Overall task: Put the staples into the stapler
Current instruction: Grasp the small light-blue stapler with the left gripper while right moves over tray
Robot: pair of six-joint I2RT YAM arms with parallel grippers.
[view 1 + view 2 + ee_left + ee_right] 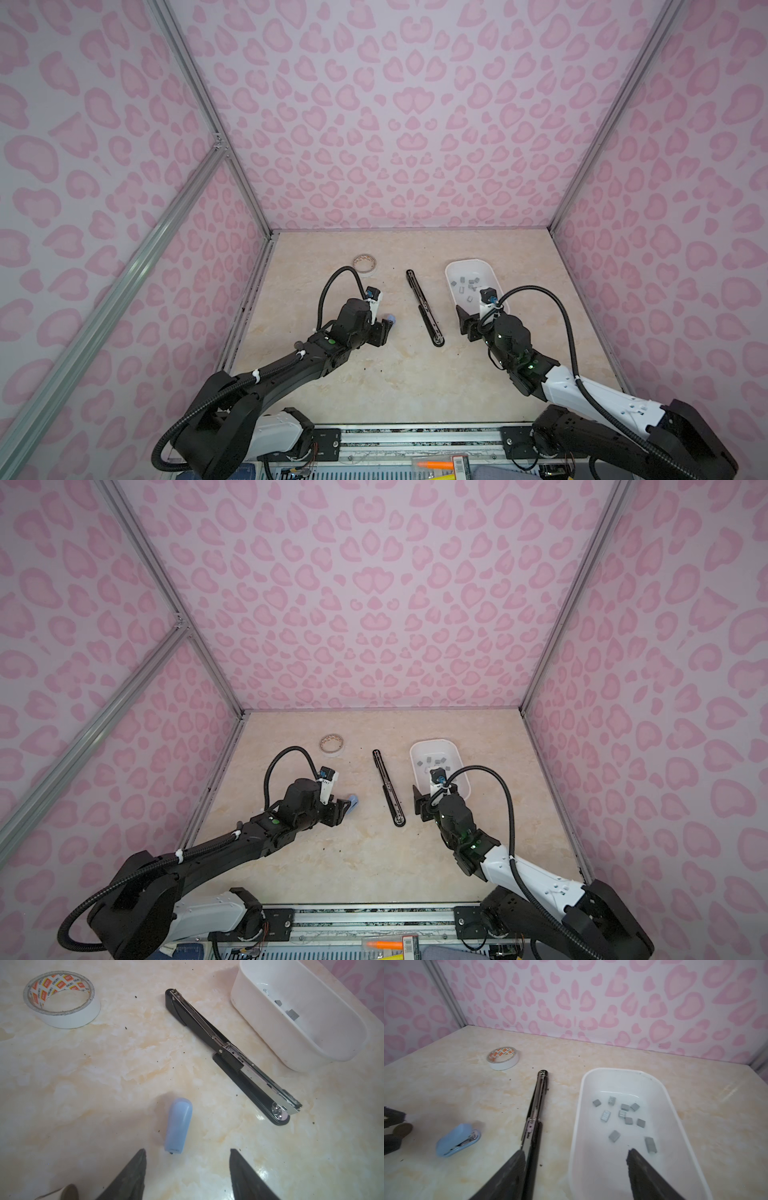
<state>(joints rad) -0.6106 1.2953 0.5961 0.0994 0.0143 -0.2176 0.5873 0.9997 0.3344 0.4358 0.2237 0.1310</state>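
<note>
A long black stapler point(424, 307) point(389, 787) lies opened flat mid-table, its metal magazine point(232, 1055) facing up. Several small grey staples point(623, 1118) point(467, 284) lie loose in a white tray point(577, 1126) to its right. A small blue stapler point(178, 1126) point(456, 1140) stands upright left of the black one. My left gripper point(187, 1150) point(384, 330) is open, and the blue stapler's end sits just ahead of its fingertips. My right gripper point(575, 1150) point(465, 320) is open and empty above the tray's near rim.
A roll of white tape point(365, 265) point(62, 999) lies at the back left of the table. Pink patterned walls close in the back and both sides. Small dark specks dot the marble-look tabletop point(374, 382).
</note>
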